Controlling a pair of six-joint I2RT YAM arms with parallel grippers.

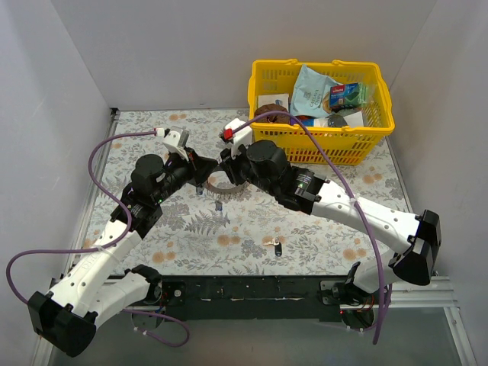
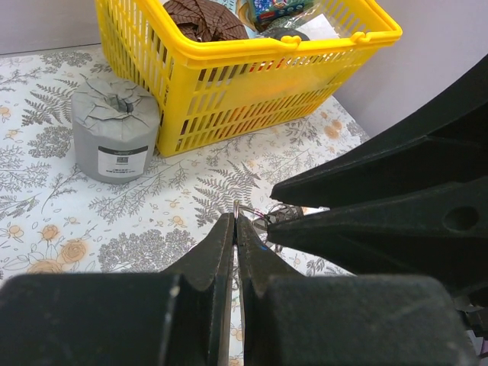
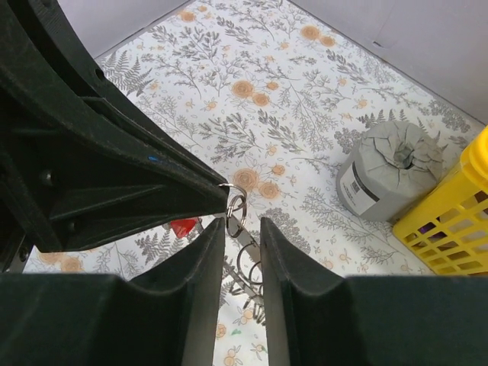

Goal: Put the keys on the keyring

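Note:
The keyring point(image 3: 231, 207) is a short chain of thin silvery loops hanging above the floral table. My left gripper point(image 2: 235, 217) is shut on its topmost loop, and a small cluster of metal point(image 2: 284, 213) shows just right of the pinch. My right gripper point(image 3: 240, 221) is open, one finger on each side of the hanging loops without touching them. In the top view the two grippers point(image 1: 204, 169) point(image 1: 223, 162) meet tip to tip at mid-table. A loose key point(image 1: 277, 245) lies near the front. A red-tipped piece point(image 3: 181, 226) hangs from the loops.
A grey paper-wrapped roll point(image 2: 114, 131) stands beside the yellow basket point(image 1: 320, 141) of packaged goods at the back right. A small dark item point(image 1: 217, 206) lies on the cloth below the grippers. White walls close in the table on three sides.

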